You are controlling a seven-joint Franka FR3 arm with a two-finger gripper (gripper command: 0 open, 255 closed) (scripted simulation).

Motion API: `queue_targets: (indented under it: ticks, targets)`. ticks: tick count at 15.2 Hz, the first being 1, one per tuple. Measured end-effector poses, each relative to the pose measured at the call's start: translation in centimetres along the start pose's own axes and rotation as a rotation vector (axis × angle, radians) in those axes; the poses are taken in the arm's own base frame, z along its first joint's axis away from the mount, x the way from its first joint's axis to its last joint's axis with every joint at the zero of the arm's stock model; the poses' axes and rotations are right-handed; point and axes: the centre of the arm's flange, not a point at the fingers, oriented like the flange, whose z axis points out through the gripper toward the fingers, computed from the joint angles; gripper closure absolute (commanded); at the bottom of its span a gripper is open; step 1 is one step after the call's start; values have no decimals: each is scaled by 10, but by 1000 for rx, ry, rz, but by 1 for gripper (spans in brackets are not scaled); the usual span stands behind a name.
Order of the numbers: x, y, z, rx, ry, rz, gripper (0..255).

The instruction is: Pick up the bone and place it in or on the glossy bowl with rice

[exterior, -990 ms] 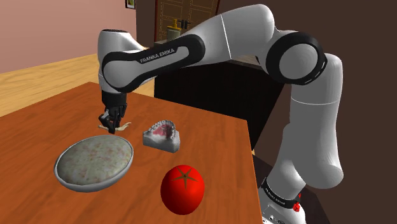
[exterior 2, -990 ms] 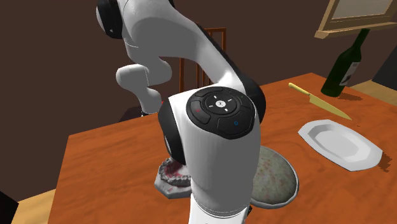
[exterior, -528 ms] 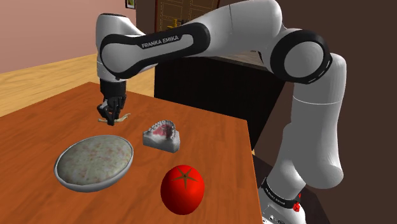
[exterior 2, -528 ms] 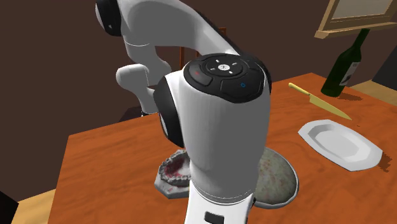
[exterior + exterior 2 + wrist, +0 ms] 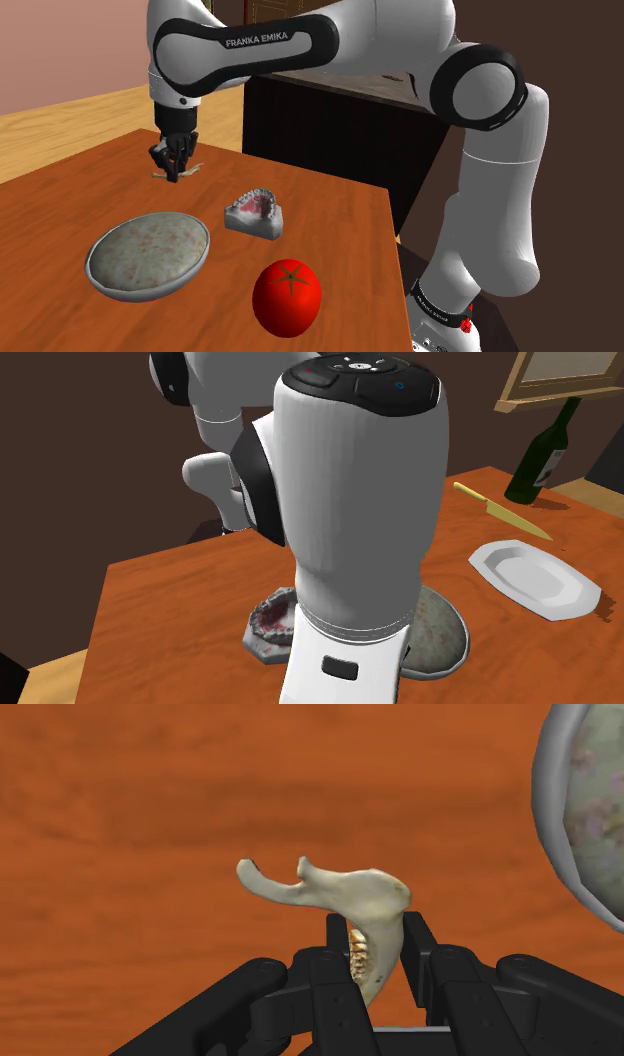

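Table: red-brown wood, takes up the shoulder view's left and middle.

Arm: reaches across the top of the shoulder view and drops at upper left.

Bowl: grey, speckled fill, lower left in the shoulder view. In the wrist view its rim sits just off to one side of my fingers. Near, not under me yet.

Gripper: upper left in the shoulder view, beyond the bowl. Wrist view: gripper narrow, clamped on the bone, one finger on each face.

Bone: pale jaw piece w/ a row of teeth. In the shoulder view, bone pokes out either side of the fingers, appears clear of the wood.

Handling (judgement):
- Light and stiff, no give under the pads.
- Surface prob. smooth, shape irregular, so it could pivot in the grip.
- The two thin prongs stick out to one side: off-centre load, likely the fragile bits.
- Best hold = the broad toothed body, where I have it. Not the prongs.
- Move to bowl: slow, no jerks, release low over the fill.
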Motion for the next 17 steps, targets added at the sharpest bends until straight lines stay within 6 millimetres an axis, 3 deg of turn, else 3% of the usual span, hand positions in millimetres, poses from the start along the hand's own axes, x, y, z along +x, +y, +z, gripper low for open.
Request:
queue_targets:
  ticks: [12, 17]
  targets:
    - [5, -4, -61, 0, 0, 0, 255]
    - [-12, -53, -68, 1, 0, -1, 255]
